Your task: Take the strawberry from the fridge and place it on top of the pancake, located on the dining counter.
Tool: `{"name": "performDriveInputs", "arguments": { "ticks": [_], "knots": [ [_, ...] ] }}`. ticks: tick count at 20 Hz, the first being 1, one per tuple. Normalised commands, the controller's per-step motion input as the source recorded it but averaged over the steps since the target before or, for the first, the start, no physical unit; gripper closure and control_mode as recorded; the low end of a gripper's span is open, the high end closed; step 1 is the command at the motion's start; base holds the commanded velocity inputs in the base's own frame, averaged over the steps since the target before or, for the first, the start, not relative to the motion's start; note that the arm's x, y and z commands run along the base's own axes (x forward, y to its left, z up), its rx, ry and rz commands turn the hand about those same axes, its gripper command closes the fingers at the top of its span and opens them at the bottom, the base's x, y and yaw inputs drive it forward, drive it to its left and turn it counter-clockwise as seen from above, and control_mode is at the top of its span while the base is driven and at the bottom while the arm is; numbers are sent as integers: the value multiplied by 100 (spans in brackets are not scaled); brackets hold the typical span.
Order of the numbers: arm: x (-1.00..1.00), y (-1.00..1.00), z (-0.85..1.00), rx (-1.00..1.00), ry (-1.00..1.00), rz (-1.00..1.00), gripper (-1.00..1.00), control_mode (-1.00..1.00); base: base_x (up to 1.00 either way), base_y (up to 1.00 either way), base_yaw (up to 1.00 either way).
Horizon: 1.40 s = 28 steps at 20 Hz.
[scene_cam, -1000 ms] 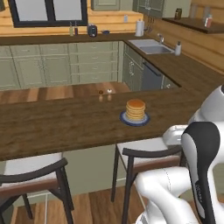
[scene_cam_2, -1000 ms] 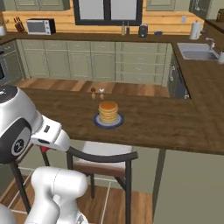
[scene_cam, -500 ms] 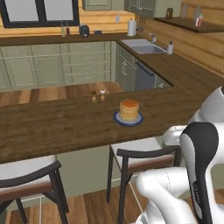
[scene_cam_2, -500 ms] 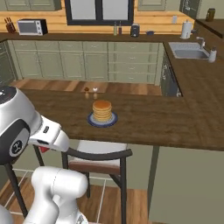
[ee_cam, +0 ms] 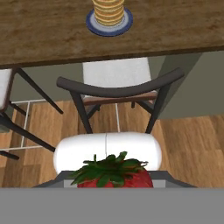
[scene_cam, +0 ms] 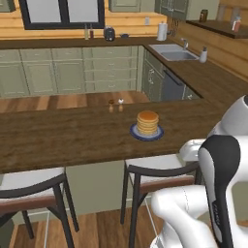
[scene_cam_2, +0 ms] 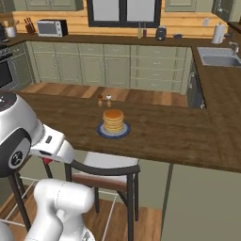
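- Hand view, bottom edge: the strawberry [ee_cam: 114, 177] sits right at the camera, bright red with its green leafy cap on top, clamped in the gripper [ee_cam: 114, 183], whose white fingertips are visible just beyond the fruit.
- The strawberry hangs over the floor on the near side of the dining counter [ee_cam: 52, 35], above a white-seated stool [ee_cam: 117, 85] with a dark curved backrest, and is well apart from the pancake.
- The pancake [scene_cam: 147, 122] is a short stack on a blue plate [scene_cam: 146, 133], near the front edge of the dining counter [scene_cam: 63, 138].
- From the right base view, the pancake [scene_cam_2: 113, 120] sits mid-counter, with a pair of small shakers [scene_cam_2: 104, 100] behind it, near the far edge.
- A second stool [scene_cam: 29, 186] stands to the left, under the counter's edge.
- Olive-green cabinets [scene_cam_2: 113, 66], a sink [scene_cam_2: 220, 60] and a microwave [scene_cam_2: 52, 28] line the far side.
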Motion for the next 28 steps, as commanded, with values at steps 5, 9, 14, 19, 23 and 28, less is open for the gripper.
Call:
{"name": "performDriveInputs", "arguments": {
  "ticks": [5, 9, 14, 19, 23, 28],
  "knots": [
    [0, 0, 0, 0, 0, 0, 100, 100, 91, -30, 3],
    [0, 0, 0, 0, 0, 0, 100, 100, 61, -2, -2],
    [0, 0, 0, 0, 0, 0, 100, 100, 2, 0, 0],
    [15, 0, 5, -1, 0, 0, 100, -100, 16, 0, 0],
    [94, 0, 48, -6, 2, 0, 100, -100, 0, 0, 0],
    [100, -17, 13, 1, 1, 1, 100, -100, 0, 0, 0]
  ]
}}
